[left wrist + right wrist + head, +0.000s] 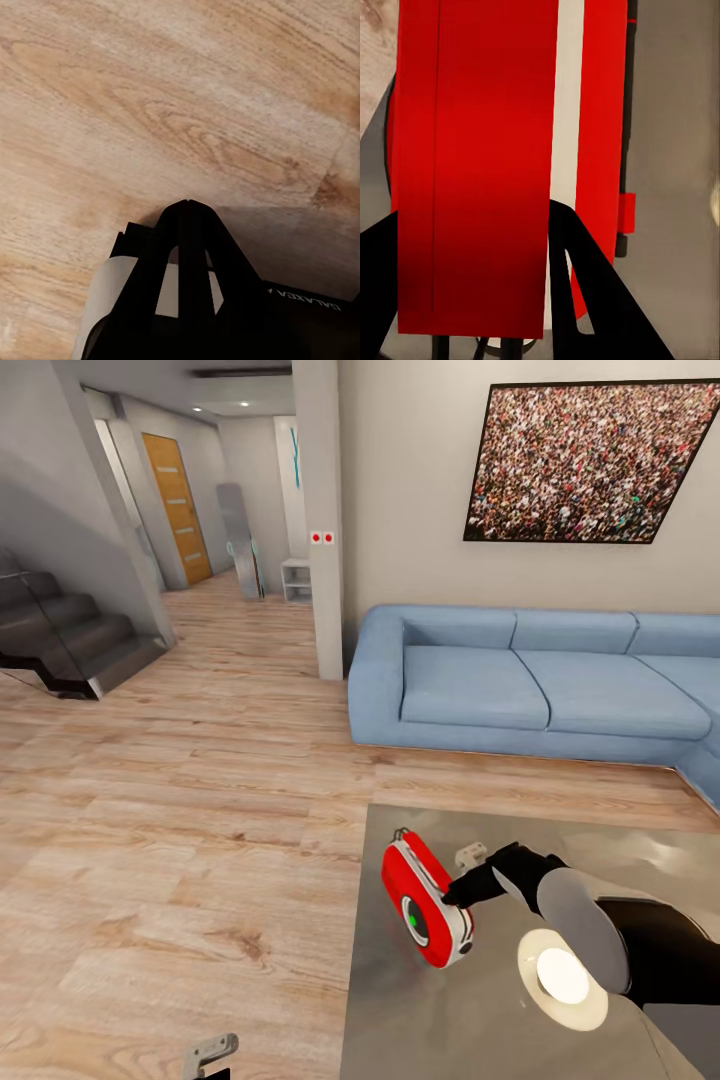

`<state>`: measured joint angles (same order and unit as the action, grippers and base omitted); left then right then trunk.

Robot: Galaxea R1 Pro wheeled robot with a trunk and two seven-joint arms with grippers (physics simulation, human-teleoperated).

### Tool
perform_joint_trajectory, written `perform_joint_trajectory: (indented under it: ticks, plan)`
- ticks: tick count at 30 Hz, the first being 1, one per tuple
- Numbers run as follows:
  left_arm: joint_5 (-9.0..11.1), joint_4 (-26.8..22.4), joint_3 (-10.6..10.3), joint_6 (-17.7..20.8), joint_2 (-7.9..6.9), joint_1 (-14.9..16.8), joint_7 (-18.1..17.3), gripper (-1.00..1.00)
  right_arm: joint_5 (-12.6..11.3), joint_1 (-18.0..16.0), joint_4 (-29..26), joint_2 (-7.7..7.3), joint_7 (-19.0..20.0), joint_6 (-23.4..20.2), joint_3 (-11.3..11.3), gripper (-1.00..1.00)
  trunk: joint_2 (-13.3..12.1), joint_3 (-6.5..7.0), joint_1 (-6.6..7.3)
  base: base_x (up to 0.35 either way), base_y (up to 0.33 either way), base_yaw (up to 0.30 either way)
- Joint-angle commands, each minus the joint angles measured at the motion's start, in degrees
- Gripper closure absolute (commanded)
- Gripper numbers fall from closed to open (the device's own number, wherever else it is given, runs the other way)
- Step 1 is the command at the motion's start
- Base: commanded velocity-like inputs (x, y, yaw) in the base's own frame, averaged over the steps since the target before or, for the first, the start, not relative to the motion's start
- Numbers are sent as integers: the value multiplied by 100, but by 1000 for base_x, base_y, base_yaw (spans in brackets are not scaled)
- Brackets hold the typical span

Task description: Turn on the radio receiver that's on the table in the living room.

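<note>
Right tool (pixel 458 898) touches the radio receiver (pixel 425 900) on the table (pixel 400 1020)

white disc (pixel 563 977) beside radio receiver (pixel 425 901)

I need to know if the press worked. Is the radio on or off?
Seemingly on: a green light glows in the dial of the radio receiver, with the right gripper at its side. Sound cannot be judged.

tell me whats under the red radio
The radio receiver sits on the glossy grey table, tilted near its left edge. The patch of tabletop directly beneath it is covered.
</note>
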<state>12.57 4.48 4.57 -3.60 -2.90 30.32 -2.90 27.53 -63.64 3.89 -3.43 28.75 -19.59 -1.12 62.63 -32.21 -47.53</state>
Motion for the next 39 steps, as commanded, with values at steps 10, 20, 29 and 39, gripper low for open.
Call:
perform_joint_trajectory:
  ticks: [10, 20, 29, 39]
  plan:
    - [0, 0, 0, 0, 0, 0, 0, 100, -28, -1, 0, 1, -198, -23, -292, 100, 281, -125, -154, 0, 0, 0]
    - [-16, 0, -26, -26, 33, -26, 7, 100, -30, -8, 15, 34, -281, -21, -253, 100, 281, -126, -154, 0, 0, 0]
    - [9, 0, -1, -27, 87, -74, -9, 100, -11, -2, 16, 63, -291, 16, -175, 100, 281, -126, -154, 0, 0, 0]
    - [9, 0, -2, -27, 84, -77, -9, 100, -11, -4, 14, 66, -291, 0, -103, 100, 361, -162, -198, 0, 0, 0]
